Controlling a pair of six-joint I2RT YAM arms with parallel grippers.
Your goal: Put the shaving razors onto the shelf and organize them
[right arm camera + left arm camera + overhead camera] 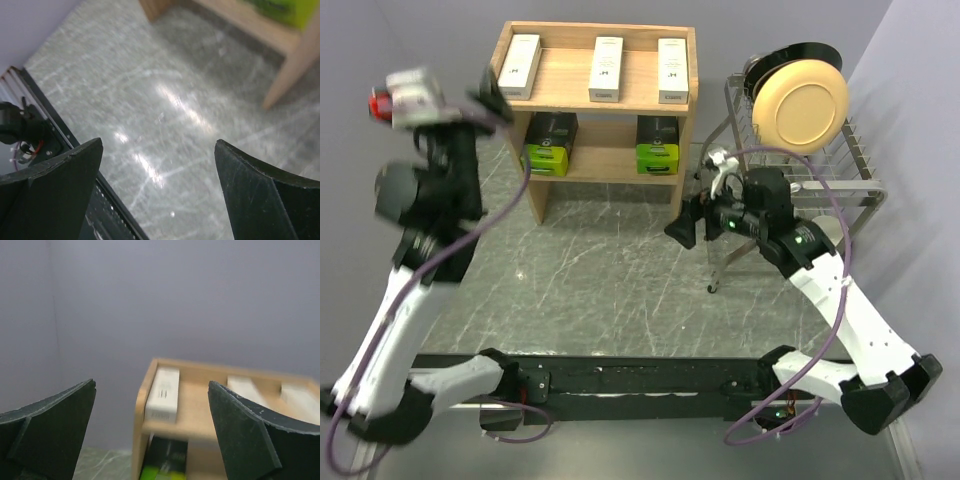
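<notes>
The wooden shelf [595, 95] stands at the back of the table. Three slim white razor boxes lie side by side on its top tier: left [520, 65], middle [607, 68], right [672, 70]. On the lower tier sit two black-and-green packs [550, 143] [658, 145]. My left gripper [492, 100] hangs raised just left of the shelf, open and empty; in its wrist view [151, 384] the left white box [162, 395] and a black-green pack [165, 460] show between the jaws. My right gripper [688, 218] hovers low by the shelf's right foot, open over bare table [159, 144].
A wire dish rack [840, 160] with a cream plate [800, 103] stands right of the shelf, close behind my right arm. The black base rail [640, 380] runs along the near edge. Grey walls close in on the left and right.
</notes>
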